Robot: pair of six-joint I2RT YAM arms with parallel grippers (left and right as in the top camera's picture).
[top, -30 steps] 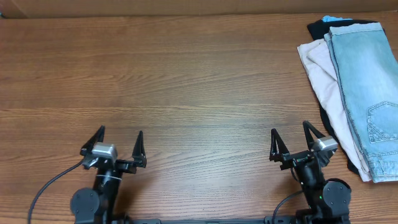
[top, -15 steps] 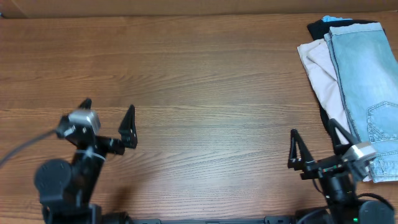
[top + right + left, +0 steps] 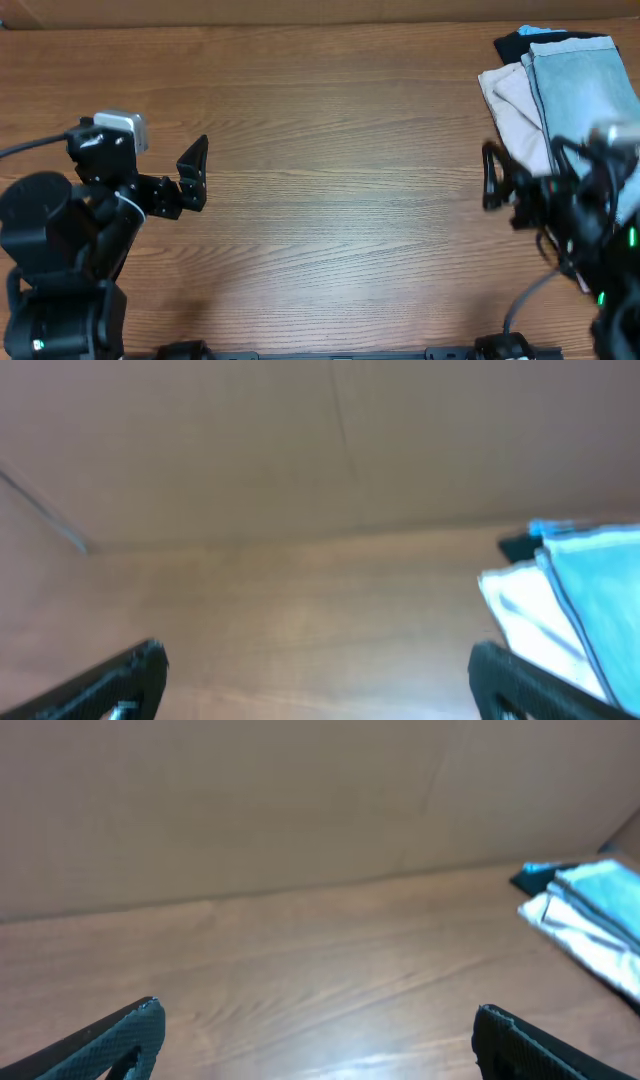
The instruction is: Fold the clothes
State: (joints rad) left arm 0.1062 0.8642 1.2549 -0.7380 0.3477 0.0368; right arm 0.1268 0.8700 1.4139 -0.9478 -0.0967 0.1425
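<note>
The clothes lie stacked at the table's far right. Light-blue denim shorts (image 3: 585,80) are on top, over a beige garment (image 3: 510,100) and a black garment (image 3: 515,42). The pile also shows in the left wrist view (image 3: 590,905) and the right wrist view (image 3: 570,595). My left gripper (image 3: 160,160) (image 3: 318,1020) is open and empty above the bare wood at the left. My right gripper (image 3: 545,165) (image 3: 318,655) is open and empty, raised over the near left part of the pile. The right arm hides the lower part of the shorts.
The wooden table (image 3: 330,150) runs across the whole view. A brown cardboard wall (image 3: 300,800) stands along its far edge.
Both arms have risen from the front edge. The left arm swung left and forward. The right arm moved right and forward and now covers part of the pile. Both grippers stayed open.
</note>
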